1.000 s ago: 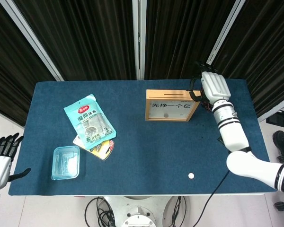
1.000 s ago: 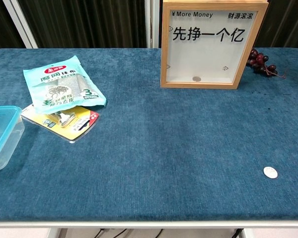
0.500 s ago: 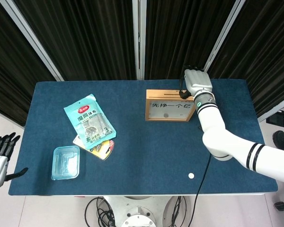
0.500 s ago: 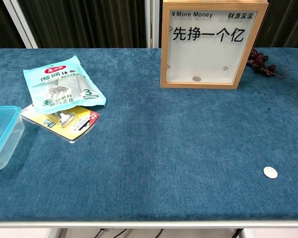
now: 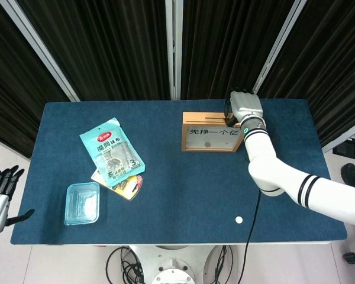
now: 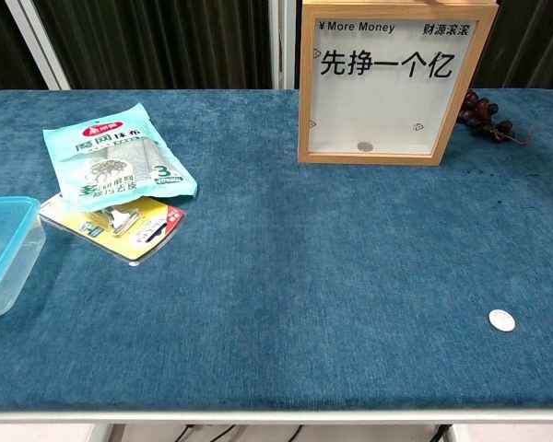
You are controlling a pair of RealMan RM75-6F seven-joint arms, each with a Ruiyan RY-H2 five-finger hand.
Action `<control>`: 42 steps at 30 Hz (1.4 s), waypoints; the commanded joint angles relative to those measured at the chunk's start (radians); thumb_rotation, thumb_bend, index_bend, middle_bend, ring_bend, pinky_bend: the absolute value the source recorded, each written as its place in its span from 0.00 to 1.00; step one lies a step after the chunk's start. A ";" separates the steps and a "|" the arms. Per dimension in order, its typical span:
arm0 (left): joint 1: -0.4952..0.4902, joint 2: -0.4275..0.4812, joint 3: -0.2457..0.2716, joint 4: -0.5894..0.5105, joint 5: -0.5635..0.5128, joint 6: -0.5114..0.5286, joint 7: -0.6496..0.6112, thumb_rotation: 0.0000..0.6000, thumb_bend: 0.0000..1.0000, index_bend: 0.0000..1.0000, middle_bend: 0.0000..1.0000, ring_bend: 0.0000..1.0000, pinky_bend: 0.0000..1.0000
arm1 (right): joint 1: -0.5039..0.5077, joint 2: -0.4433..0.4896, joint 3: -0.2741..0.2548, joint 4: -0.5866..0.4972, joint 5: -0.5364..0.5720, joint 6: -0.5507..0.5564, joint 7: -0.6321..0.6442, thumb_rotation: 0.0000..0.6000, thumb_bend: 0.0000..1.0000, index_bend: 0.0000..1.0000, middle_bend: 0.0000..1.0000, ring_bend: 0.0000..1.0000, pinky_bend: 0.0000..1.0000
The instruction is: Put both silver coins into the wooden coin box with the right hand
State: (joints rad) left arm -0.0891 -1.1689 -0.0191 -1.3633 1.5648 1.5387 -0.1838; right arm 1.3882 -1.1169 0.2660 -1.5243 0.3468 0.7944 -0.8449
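Head view: right robot hand sat over the top right end of the wooden coin box, back of hand facing the camera, digits tucked under toward the slot edge. Couldn't tell from this angle whether it pinched a coin or was closed on nothing; fingertips hidden. One silver coin lay loose on the blue counter, near the front edge, well apart from the box. Left robot hand hung off the counter's left side, fingers spread, holding nothing. Blue-green packet, a yellow card pack under it and a clear plastic tub sat on the left half, not part of the job.

Chest view: neither robot hand showed. The box stood upright w/ its window facing the camera, and a coin in the box rested at the bottom of the window. The loose coin sat flat at front right. Dark grapes lay just beside the box's right side.

Judgement: first coin not yet dropped, the right robot hand was still moving in to the slot; step in hand = coin no. 1 at the slot. Next move prob. calls for bringing the right robot hand's fingers further over the box top to the slot, and later a fine pinch on a thin flat coin lying on cloth. Tricky pick.
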 commanded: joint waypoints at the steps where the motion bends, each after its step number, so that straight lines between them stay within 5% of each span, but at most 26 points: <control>1: -0.001 0.001 0.000 0.000 -0.001 -0.002 -0.001 1.00 0.00 0.00 0.00 0.00 0.00 | -0.001 -0.005 -0.001 0.004 0.001 -0.002 -0.001 1.00 0.48 0.85 0.06 0.00 0.00; 37: -0.005 0.010 -0.001 -0.005 -0.005 -0.013 0.003 1.00 0.00 0.00 0.00 0.00 0.00 | -0.012 -0.033 -0.003 0.034 -0.020 -0.018 0.020 1.00 0.48 0.84 0.06 0.00 0.00; 39: -0.005 0.009 -0.002 -0.005 -0.005 -0.013 0.003 1.00 0.00 0.00 0.00 0.00 0.00 | -0.011 -0.034 -0.005 0.034 -0.018 -0.024 0.016 1.00 0.48 0.78 0.05 0.00 0.00; 42: -0.003 0.009 -0.002 -0.004 -0.005 -0.011 0.001 1.00 0.00 0.00 0.00 0.00 0.00 | -0.013 -0.036 -0.006 0.035 -0.028 -0.030 0.020 1.00 0.47 0.48 0.02 0.00 0.00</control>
State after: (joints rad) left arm -0.0923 -1.1603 -0.0207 -1.3671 1.5594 1.5273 -0.1826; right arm 1.3762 -1.1520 0.2605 -1.4897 0.3228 0.7659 -0.8267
